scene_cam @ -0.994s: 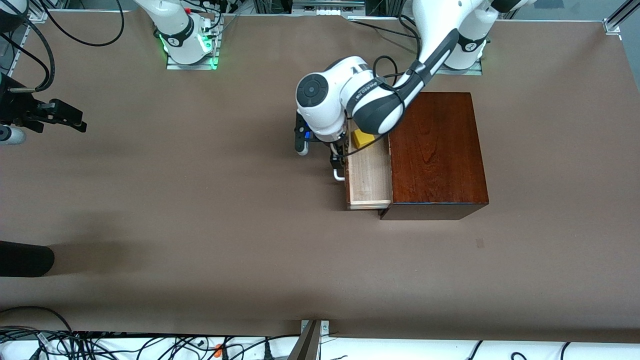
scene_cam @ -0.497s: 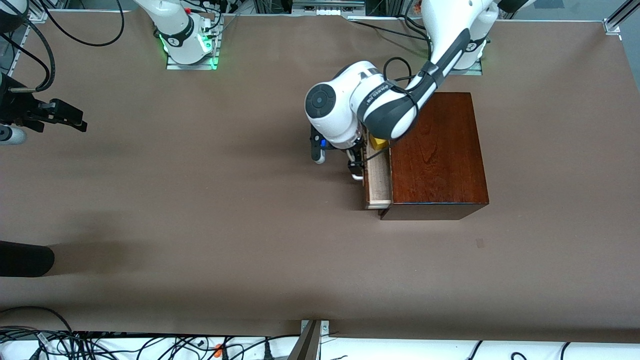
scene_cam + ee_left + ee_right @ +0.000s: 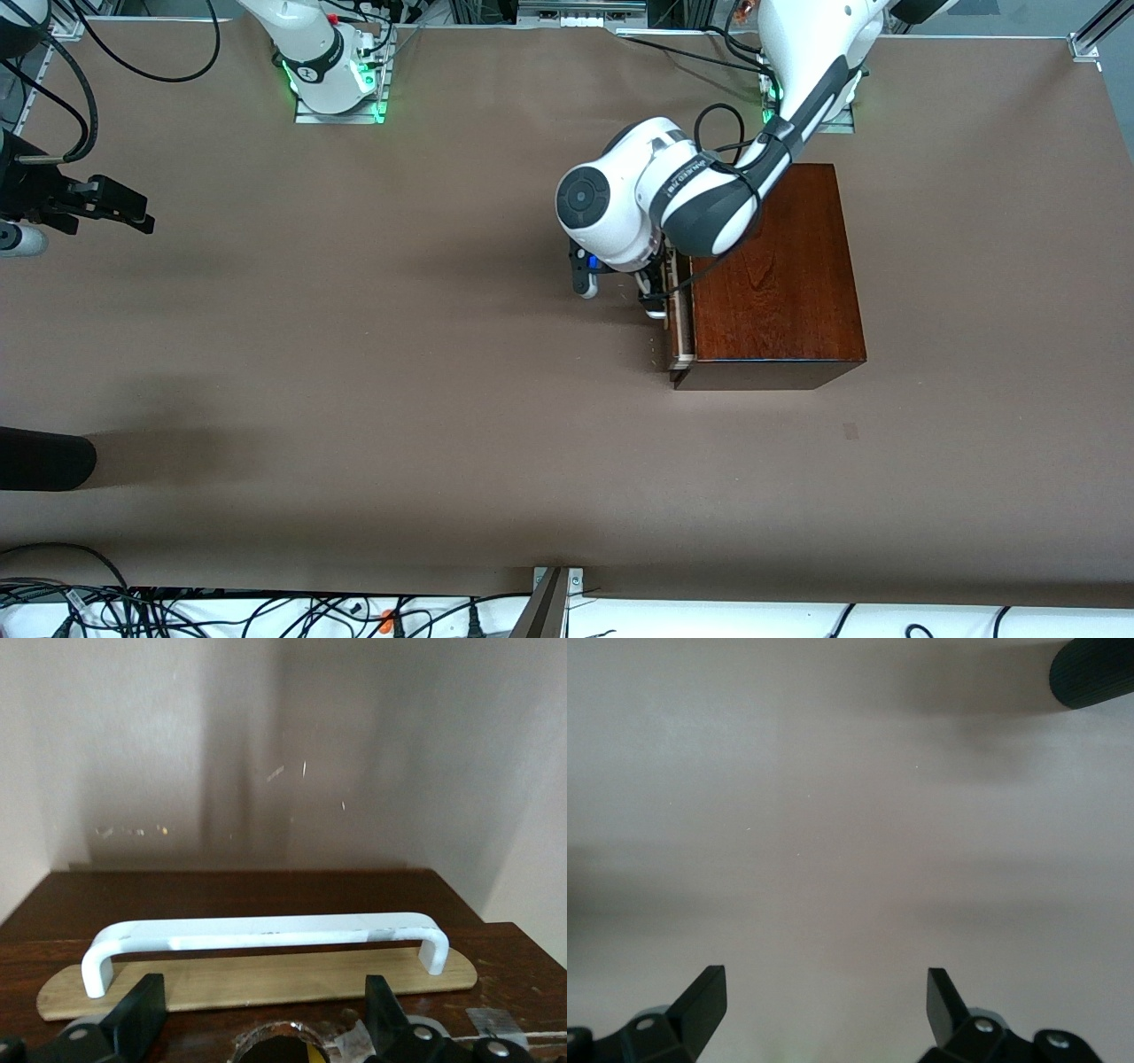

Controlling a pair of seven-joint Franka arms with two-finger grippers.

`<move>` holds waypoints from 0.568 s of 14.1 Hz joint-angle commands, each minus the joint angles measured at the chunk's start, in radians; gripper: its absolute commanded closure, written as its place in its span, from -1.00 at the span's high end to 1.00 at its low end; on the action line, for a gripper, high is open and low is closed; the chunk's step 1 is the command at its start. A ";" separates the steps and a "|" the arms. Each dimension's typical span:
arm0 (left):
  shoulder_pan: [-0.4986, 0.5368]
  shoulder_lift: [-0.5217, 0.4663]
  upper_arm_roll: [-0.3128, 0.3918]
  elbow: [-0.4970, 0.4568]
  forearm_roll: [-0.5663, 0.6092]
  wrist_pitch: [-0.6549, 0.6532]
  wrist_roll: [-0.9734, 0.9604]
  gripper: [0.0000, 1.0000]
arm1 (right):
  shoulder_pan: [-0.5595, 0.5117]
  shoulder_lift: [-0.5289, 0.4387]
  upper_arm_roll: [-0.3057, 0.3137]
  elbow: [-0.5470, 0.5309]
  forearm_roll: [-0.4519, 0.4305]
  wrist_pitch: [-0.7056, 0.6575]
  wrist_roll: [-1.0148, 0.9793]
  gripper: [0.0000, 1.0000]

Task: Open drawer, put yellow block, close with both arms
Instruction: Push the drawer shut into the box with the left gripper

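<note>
**Drawer-closing push, almost home**

Judged to be the last step of the task: sliding the drawer (image 3: pixel 680 341) into the dark wooden box (image 3: pixel 775 266). Only a thin pale strip of tray showing at the box front.

Doing the work with the left tool (image 3: pixel 654 297), low at the drawer front and right at the white loop handle (image 3: pixel 266 932). Spread wide, with fingers (image 3: pixel 142 1014) standing apart and nothing pinched between them. Handle lying crosswise just ahead of the tips, not grasped. Cannot tell whether actually pressing on the dark front or only very near it.

No yellow block to be seen on the surface (image 3: pixel 354 372) or in the exposed strip of tray. Probably inside the drawer, under the box top, but hidden, so not confirmed.

Waiting with the right tool (image 3: pixel 115 206) over bare surface at the right arm's end, well apart from the box. Spread too, fingers (image 3: pixel 700 1001) empty, with a dark ribbed cylinder (image 3: pixel 1094 673) off at the edge of the right wrist view.

Next move, as a judgement:
- Needs a short, straight push along the slide, kept square to the front so the tray does not skew and bind.
- Calls for easing off once the dark front meets the box, to avoid shoving the whole box across the surface.
- Would be safer with the box braced, but the right tool is far from helping there.
</note>
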 commanded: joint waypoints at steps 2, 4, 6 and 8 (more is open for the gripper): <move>0.063 -0.043 0.013 -0.038 0.052 -0.034 0.015 1.00 | -0.014 0.012 0.010 0.029 0.014 -0.022 -0.007 1.00; 0.066 -0.044 0.010 -0.035 0.052 -0.036 0.014 1.00 | -0.014 0.012 0.010 0.029 0.014 -0.022 -0.007 1.00; 0.035 -0.038 0.008 -0.023 0.048 -0.018 -0.026 1.00 | -0.014 0.012 0.010 0.029 0.014 -0.022 -0.007 1.00; -0.012 -0.036 0.005 0.000 0.043 -0.016 -0.160 1.00 | -0.014 0.012 0.010 0.029 0.014 -0.022 -0.007 1.00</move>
